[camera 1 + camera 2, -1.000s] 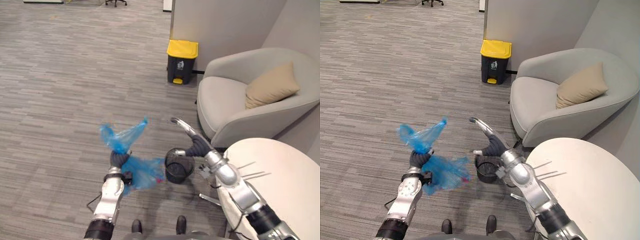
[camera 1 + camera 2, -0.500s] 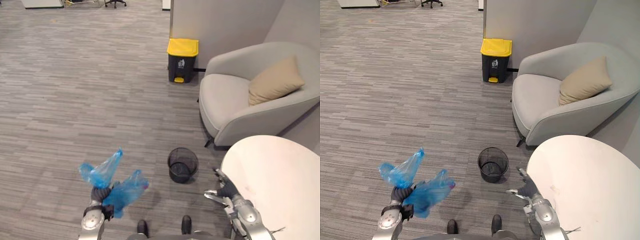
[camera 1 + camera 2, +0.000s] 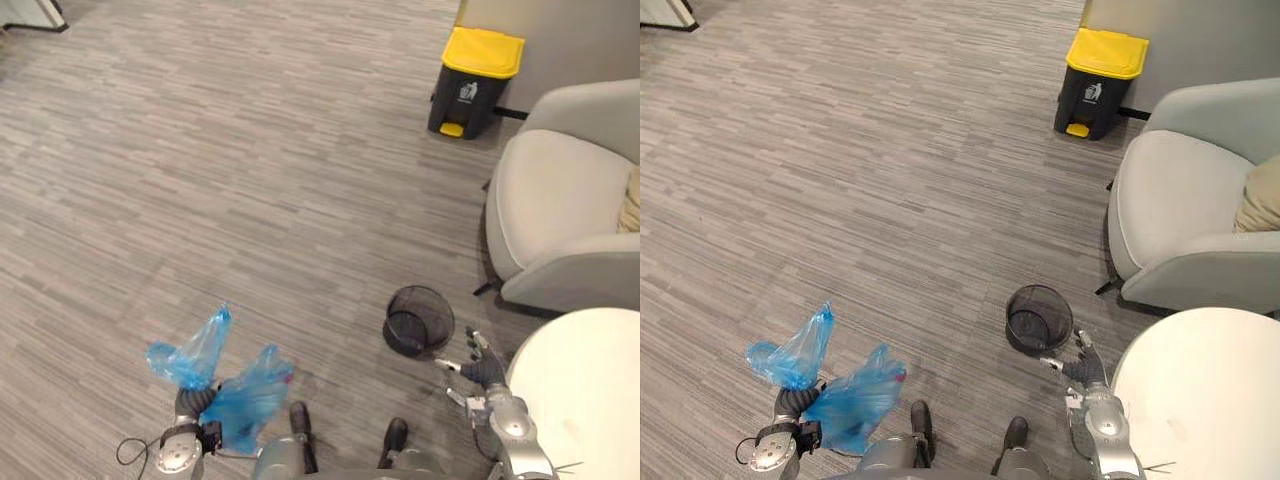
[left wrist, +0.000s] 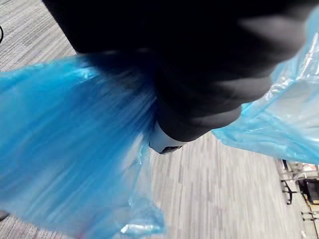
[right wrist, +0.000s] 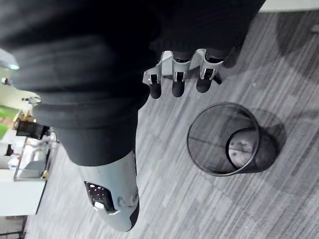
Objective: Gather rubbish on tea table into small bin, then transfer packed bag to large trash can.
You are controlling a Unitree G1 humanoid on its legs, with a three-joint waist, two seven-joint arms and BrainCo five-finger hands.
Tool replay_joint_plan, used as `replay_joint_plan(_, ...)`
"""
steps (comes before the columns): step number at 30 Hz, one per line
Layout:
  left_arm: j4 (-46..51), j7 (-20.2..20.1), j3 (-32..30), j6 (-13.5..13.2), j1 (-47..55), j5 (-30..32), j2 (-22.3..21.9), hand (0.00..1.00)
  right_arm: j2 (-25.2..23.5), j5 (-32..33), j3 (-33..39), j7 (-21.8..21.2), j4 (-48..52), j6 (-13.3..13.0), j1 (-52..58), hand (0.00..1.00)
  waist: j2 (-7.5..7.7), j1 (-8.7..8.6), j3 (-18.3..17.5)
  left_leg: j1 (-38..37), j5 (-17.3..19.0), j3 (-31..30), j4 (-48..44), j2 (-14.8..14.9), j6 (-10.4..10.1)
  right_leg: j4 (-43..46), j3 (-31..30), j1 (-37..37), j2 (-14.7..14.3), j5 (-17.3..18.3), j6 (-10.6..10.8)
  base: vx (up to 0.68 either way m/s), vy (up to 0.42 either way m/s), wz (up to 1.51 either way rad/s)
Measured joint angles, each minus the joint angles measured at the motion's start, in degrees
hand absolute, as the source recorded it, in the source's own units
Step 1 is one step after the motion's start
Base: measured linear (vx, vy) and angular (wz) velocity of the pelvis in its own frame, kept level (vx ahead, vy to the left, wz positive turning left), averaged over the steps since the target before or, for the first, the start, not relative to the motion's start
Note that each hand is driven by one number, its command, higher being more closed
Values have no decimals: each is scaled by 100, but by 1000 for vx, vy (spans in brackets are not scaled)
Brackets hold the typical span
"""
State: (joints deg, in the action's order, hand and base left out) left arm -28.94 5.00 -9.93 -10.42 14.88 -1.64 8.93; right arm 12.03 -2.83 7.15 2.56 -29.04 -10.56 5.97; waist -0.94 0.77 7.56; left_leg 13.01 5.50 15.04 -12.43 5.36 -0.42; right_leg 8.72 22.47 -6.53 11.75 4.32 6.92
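Bag [image 3: 245,398] in left hand [image 3: 189,403] — open carpet [image 3: 250,180]

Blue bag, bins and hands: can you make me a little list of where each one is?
blue bag: held up above the floor
left hand: shut on the bag's neck
small mesh bin: on the floor, looks empty
right hand: open, holding nothing, near the small mesh bin
yellow-lidded trash can: far off, by the wall, lid closed
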Motion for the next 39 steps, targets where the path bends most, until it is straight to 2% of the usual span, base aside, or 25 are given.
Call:
replay_joint_plan(1, 102, -8, 14, 0, 68, 3, 30, 100, -43, -1, 1, 0, 2, 1, 5, 0, 69, -11, 48, 46, 302, -25, -346, -47, 41, 656, -47, -118, 219, 266, 127, 185, 130, 9)
replay_joint_plan(3, 247, -11, 116, 3, 132, 6, 47, 100, -52, -2, -31, -4, 5, 39, 30, 0, 106, -12, 150, 21, 651, -161, -693, -157, 111, 2075, -439, -570, 567, 298, 37, 162, 112, 26)
replay_joint_plan(5, 551, -13, 213, 1, 146, 9, 108, 100, -97, -1, -101, -7, 17, 65, 143, 0, 129, -159, 260, -199, 852, -417, -847, -243, 238, 3525, -1174, -1201, 628, -83, -105, 258, 144, 57)
replay_joint_plan(6, 650, -9, 295, -3, 100, 9, 227, 100, -205, 0, -98, -8, 20, 71, 235, 0, 66, -195, 352, -316, 972, -604, -878, -222, 272, 3936, -1393, -1440, 431, 368, -23, 382, 97, 63)
replay_joint_plan(8, 654, -6, 367, -5, -73, 7, 370, 100, -305, 6, -101, -10, 33, 70, 277, 0, 153, -286, 385, -485, 1079, -780, -764, -233, 276, 3658, -1319, -1716, 145, 706, -151, 410, 6, 59)
replay_joint_plan(11, 633, -8, 493, -5, -430, 5, 374, 100, -264, 56, 4, -4, 53, 69, 274, 0, 114, -371, 453, -828, 1269, -1027, -504, -265, 216, 2117, -872, -2045, -210, 568, -176, 428, -61, 49)
replay_joint_plan(14, 620, -8, 480, -16, -590, 6, 352, 100, -230, 54, 147, -2, 97, 84, 247, 0, 114, -459, 464, -1541, 1454, -1118, -176, -239, -222, 716, -590, -2059, -445, -284, -594, 607, -142, 47)
replay_joint_plan(15, 537, -23, 499, -17, -579, 7, 309, 100, -153, 54, 149, -5, 146, 87, 312, 0, 87, -565, 430, -1701, 1570, -1178, -381, -167, -568, 1107, -548, -2055, -467, -766, -1044, 668, -200, 47)
replay_joint_plan(16, 480, -31, 501, -13, -602, 7, 220, 100, -100, 54, 149, -4, 128, 103, 259, 0, -53, -587, 460, -1652, 1574, -1150, -698, -21, -642, 1360, -449, -2035, -529, -521, -1024, 692, -229, 33)
replay_joint_plan(17, 481, -105, 464, -9, -561, 6, 102, 100, -110, 56, 141, -44, 196, 111, 237, 0, -201, -592, 531, -1279, 1338, -1033, -1941, 307, -911, 1446, -356, -1735, -749, -199, -1162, 709, -256, -15)
replay_joint_plan(18, 512, -126, 362, -7, -471, 5, -99, 100, -102, 53, 130, -77, 427, 146, 324, 0, -363, -527, 585, -728, 505, -1006, -3601, 722, -641, 1255, -374, -1222, -1084, -32, -1272, 854, -257, -62)
replay_joint_plan(19, 606, -128, 338, -7, -304, 6, -213, 100, -103, 59, 116, -72, 673, 164, 368, 0, -410, -366, 585, -351, 166, -1009, -4813, 1088, -632, 957, -549, -673, -1436, 69, -1358, 711, -194, -83)
replay_joint_plan(21, 645, -142, 415, -5, -232, 6, -222, 100, -115, 70, 120, -13, 923, 162, 379, 0, -356, -255, 583, 38, 210, -1025, -5482, 1180, -571, 644, -717, -193, -1619, 115, -1424, 595, -128, -73)
replay_joint_plan(23, 821, -207, 426, -4, -241, 4, -273, 100, -208, 135, 123, 2, 1293, 123, 372, 0, -99, -91, 579, 752, 554, -692, -5286, 1113, -250, 31, -1234, 572, -1663, 167, -1457, 710, -137, -84)
replay_joint_plan(26, 995, -253, 428, -6, -242, 5, -452, 100, -220, 236, 122, -3, 1309, 95, 312, 0, -95, 75, 575, 1200, 737, -557, -3640, 849, -201, -381, -1763, 1181, -1648, 253, -1487, 505, 34, -101)
replay_joint_plan(28, 1038, -251, 454, -6, -216, 6, -430, 100, -234, 239, 131, 8, 1076, 80, 231, 0, -82, 192, 488, 1121, 456, -1204, -1282, 308, -536, -343, -2413, 1353, -1507, 719, -1141, 604, 249, -129)
replay_joint_plan(29, 1038, -245, 456, -6, -181, 6, -431, 100, -214, 236, 134, 9, 932, 90, 192, 0, -151, 193, 438, 1062, 384, -1430, -818, 256, -583, -275, -2556, 1387, -1536, 866, -1082, 622, 349, -144)
replay_joint_plan(30, 1018, -237, 449, -4, -71, 7, -415, 100, -201, 233, 132, 28, 664, 112, 173, 0, -241, 199, 327, 1008, -2, -1693, -829, 237, -609, -7, -2877, 1439, -1569, 1229, -962, 440, 285, -125)
replay_joint_plan(31, 1014, -235, 423, 0, -2, 7, -407, 100, -261, 228, 125, 23, 512, 128, 173, 0, -148, 222, 243, 986, -51, -1657, -1045, 198, -581, 228, -3071, 1392, -1477, 1434, -890, 597, 313, -161)
replay_joint_plan(32, 1018, -235, 387, 4, 80, 7, -336, 100, -402, 211, 118, 14, 464, 210, 281, 0, 115, 296, 85, 856, 96, -1250, -1293, 108, -420, 790, -3258, 1250, -1225, 1727, -607, 613, 270, -151)
replay_joint_plan(34, 1063, -237, 383, 12, 135, 5, -321, 100, -492, 72, 102, -3, 472, 228, 379, 0, 270, 293, 50, 496, 400, -802, -1513, 44, -190, 2257, -3171, 728, -961, 1700, -1, 582, 264, -134)
replay_joint_plan(35, 1067, -232, 410, 17, 108, 4, -283, 100, -502, -10, 67, -13, 458, 231, 332, 0, 261, 244, 72, 137, 637, -603, -1527, 31, -111, 3647, -3123, 123, -872, 1327, 771, 481, 259, -86)
replay_joint_plan(36, 1065, -216, 470, 25, 57, 2, -200, 100, -518, -16, 62, -13, 455, 233, 308, 0, 237, 113, 91, -155, 785, -518, -1471, 23, -54, 4473, -2942, -243, -823, 1309, 729, 547, 255, -60)
replay_joint_plan(38, 1082, -153, 529, 21, -114, 0, -117, 100, -536, -94, -47, -2, 454, 235, 286, 0, 154, -19, 145, -972, 868, -332, -991, 5, 55, 4793, -2224, -911, -681, 1565, -24, 493, 147, -32)
replay_joint_plan(39, 1095, -127, 527, 21, -149, 0, -87, 100, -537, -142, -94, -4, 454, 231, 278, 0, 143, -23, 151, -1142, 876, -300, -829, 11, 57, 4634, -2058, -1067, -667, 1586, -128, 464, 59, -42)
